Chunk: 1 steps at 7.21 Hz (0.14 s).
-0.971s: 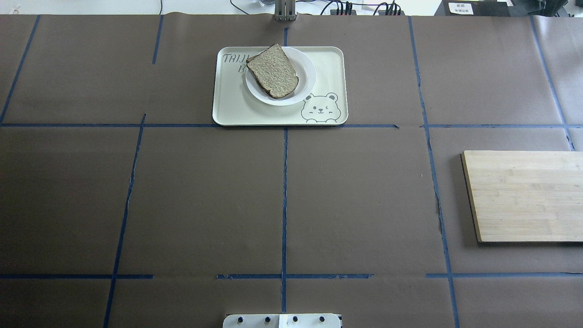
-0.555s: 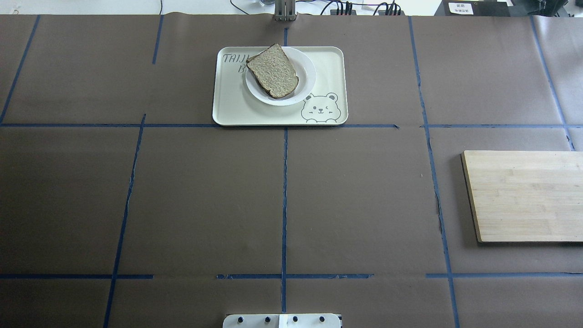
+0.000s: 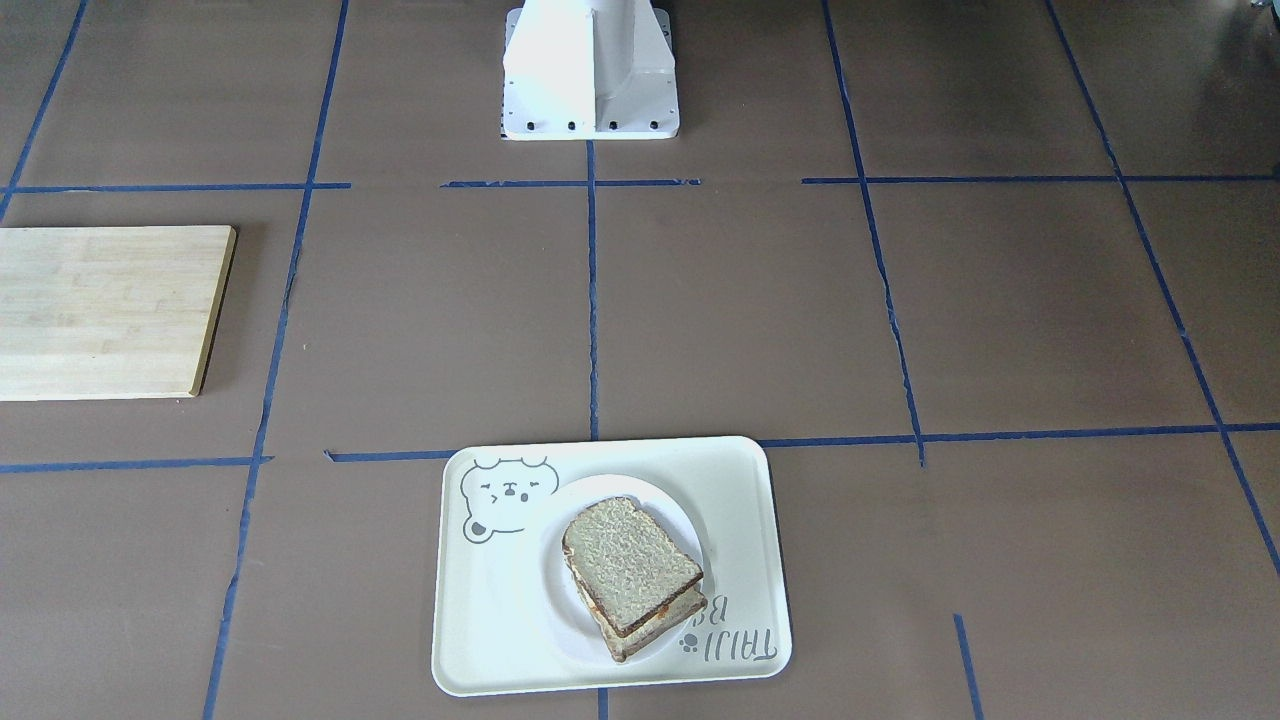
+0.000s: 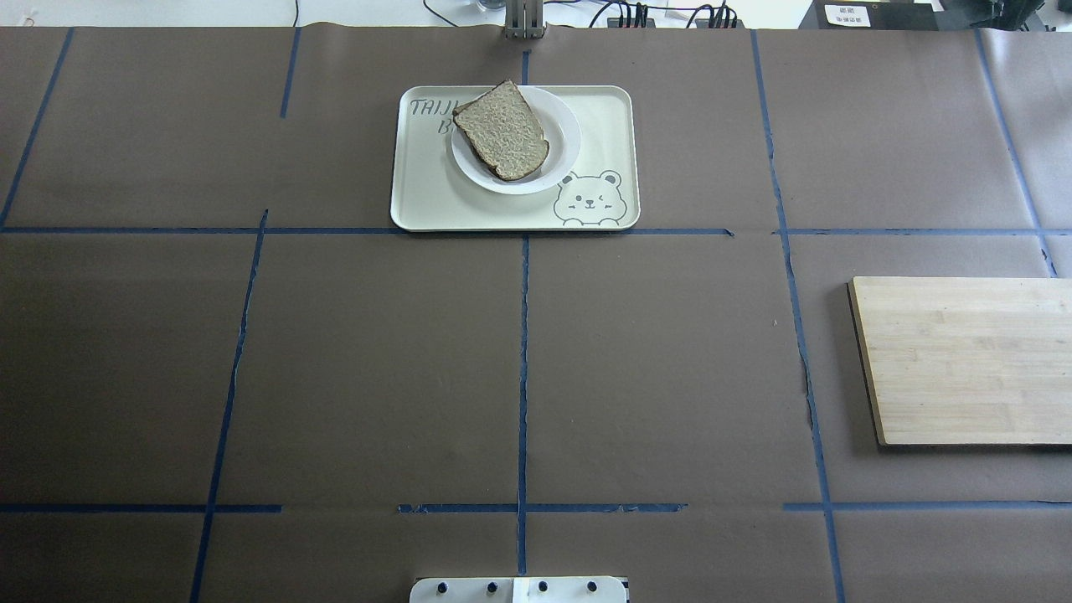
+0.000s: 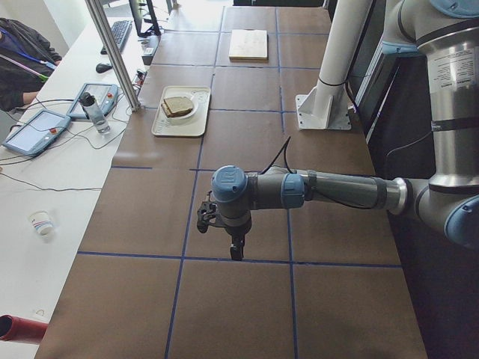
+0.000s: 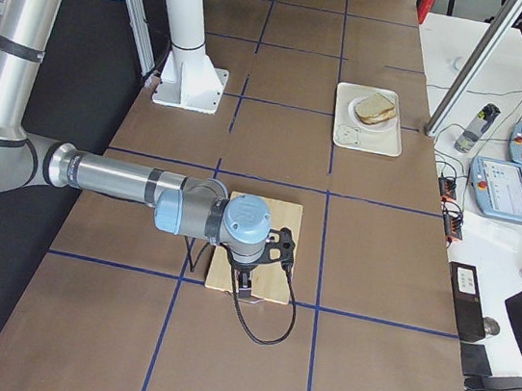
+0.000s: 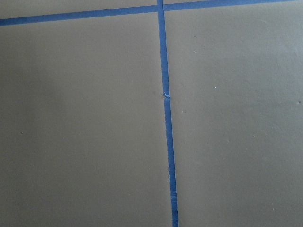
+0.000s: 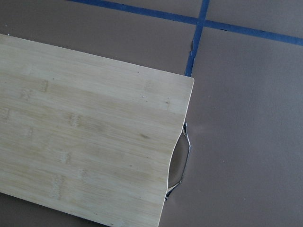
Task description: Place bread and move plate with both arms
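Note:
The bread point(image 4: 502, 130) lies on the white plate point(image 4: 568, 138), which sits on a cream bear tray point(image 4: 603, 117) at the table's far middle. The front-facing view shows the bread point(image 3: 628, 565) on top of a second slice on the plate point(image 3: 670, 505). Both arms are outside the overhead and front-facing views. My left gripper point(image 5: 236, 253) hangs over bare table, far from the tray, seen only in the exterior left view. My right gripper point(image 6: 244, 290) hangs over the wooden board, seen only in the exterior right view. I cannot tell whether either is open or shut.
A bamboo cutting board point(image 4: 963, 360) with a metal handle point(image 8: 182, 158) lies at the right side of the table. The white pedestal base point(image 3: 590, 70) stands at the robot's edge. Tablets, a bottle and cables lie on the operators' bench point(image 5: 52, 127).

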Motion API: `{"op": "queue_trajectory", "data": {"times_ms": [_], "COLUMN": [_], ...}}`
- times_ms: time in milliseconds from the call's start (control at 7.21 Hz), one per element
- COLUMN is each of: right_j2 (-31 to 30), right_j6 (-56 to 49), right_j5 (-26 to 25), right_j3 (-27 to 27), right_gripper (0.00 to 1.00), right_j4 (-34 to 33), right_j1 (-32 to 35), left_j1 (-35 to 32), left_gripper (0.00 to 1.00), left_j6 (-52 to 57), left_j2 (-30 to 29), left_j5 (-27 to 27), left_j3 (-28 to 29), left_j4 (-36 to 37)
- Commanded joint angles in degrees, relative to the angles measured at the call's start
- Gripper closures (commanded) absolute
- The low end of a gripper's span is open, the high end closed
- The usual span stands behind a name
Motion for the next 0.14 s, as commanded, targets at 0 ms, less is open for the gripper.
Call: {"op": "queue_trajectory", "data": {"times_ms": [0], "right_j2": [0.0], "right_j6": [0.03], "right_j5": [-0.02], "right_j3": [0.07], "right_gripper": [0.0], "right_j4": [0.0], "right_j1": [-0.03], "left_j1": [0.0], "left_gripper": [0.0], "left_j6": [0.0], "left_j2": [0.09], "left_j5": [0.0], "left_j3": [-0.2], "left_j4": [0.0]}}
